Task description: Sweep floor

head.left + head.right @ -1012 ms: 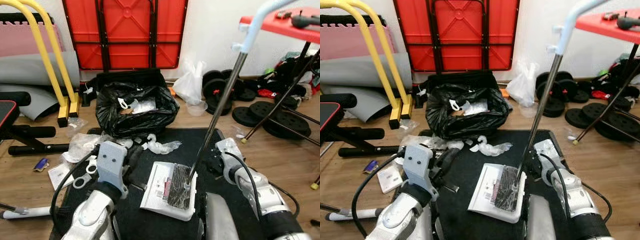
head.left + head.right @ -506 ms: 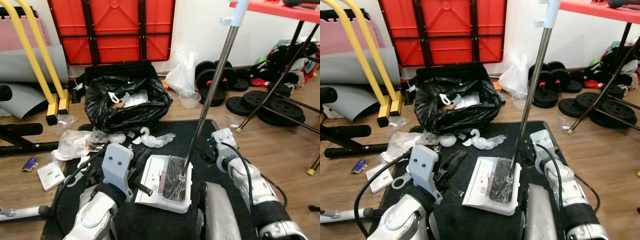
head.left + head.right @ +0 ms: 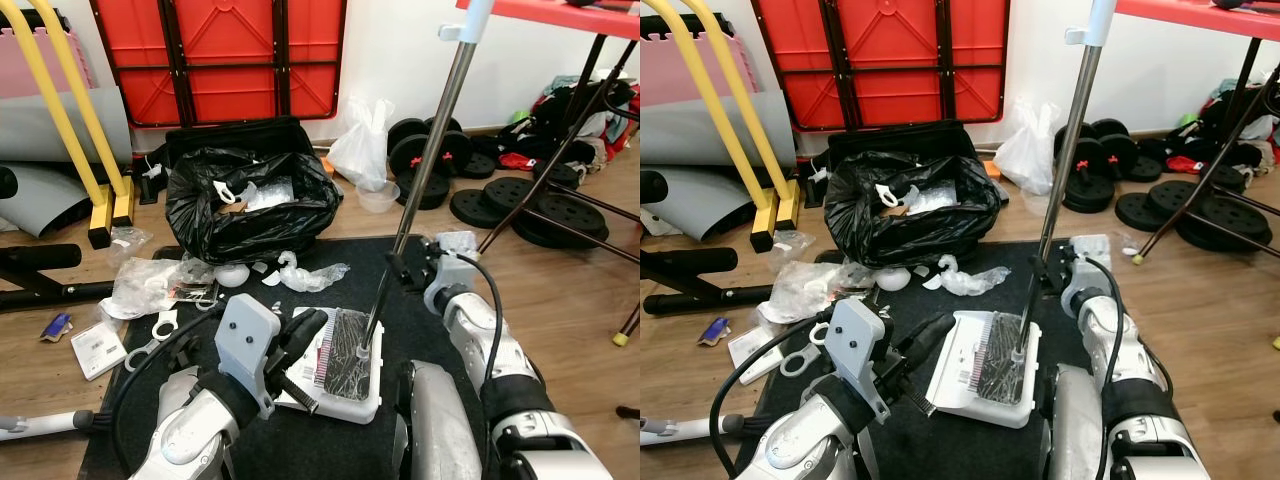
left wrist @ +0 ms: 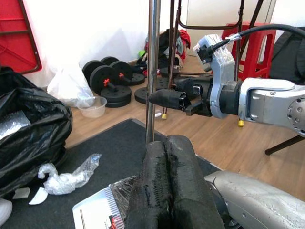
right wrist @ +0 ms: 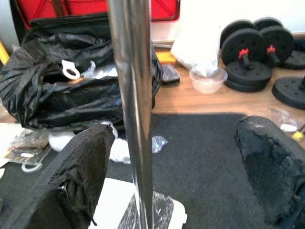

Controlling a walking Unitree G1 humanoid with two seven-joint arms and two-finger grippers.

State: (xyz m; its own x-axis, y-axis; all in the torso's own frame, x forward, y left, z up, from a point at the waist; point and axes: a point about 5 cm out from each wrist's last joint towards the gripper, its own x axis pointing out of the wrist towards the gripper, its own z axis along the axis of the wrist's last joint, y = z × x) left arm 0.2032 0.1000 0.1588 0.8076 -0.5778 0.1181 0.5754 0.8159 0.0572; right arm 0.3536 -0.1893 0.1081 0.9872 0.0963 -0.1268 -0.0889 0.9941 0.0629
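Note:
A white dustpan [image 3: 340, 368] with crumpled plastic in it lies on the black mat [image 3: 365, 262]. A long metal pole [image 3: 420, 185] rises from it. My right gripper [image 5: 174, 129] is open, with the pole [image 5: 132, 109] between its fingers [image 5: 81, 171] and not clamped. It stands at the pole's lower part [image 3: 398, 272], just beyond the dustpan. My left gripper [image 3: 312, 322] is shut, with nothing seen between the fingers [image 4: 167, 191], its tips over the dustpan's left edge. Clear plastic wrap [image 3: 308, 275] and a white ball [image 3: 232, 275] lie on the mat, near an open black rubbish bag [image 3: 250, 205].
More plastic scraps [image 3: 148, 287] and a card [image 3: 97, 350] lie left of the mat. A red folded table [image 3: 240, 55] and a yellow frame [image 3: 75, 120] stand at the back. Weight plates [image 3: 520, 200], table legs [image 3: 545, 175], a white bag [image 3: 365, 150] and a bowl [image 3: 380, 198] crowd the right.
The camera shifted. My right gripper has moved forward and higher along the pole, which now stands steeper. My left gripper has swung right, its tips now over the dustpan's edge.

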